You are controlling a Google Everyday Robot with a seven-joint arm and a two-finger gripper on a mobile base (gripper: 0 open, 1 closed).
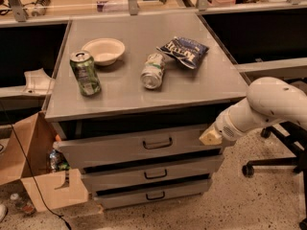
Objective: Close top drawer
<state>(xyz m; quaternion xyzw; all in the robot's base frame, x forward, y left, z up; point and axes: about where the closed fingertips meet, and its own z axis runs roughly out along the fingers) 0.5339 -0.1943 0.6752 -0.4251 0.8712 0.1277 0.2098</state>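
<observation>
The top drawer (139, 145) is the widest grey drawer of the grey cabinet, with a small dark loop handle (157, 143). It stands a little way out from under the cabinet top, with a dark gap above its front. My gripper (210, 136), at the end of the white arm (268, 107), is at the right end of the drawer front and seems to touch it. Its yellowish tip points left at the drawer.
On the cabinet top (201, 80) are a green can (85, 73), a white bowl (103, 50), a can lying on its side (152, 71) and a dark chip bag (184, 51). Two smaller drawers (153, 174) sit below. A cardboard box (36, 174) stands left, a chair base (273, 164) right.
</observation>
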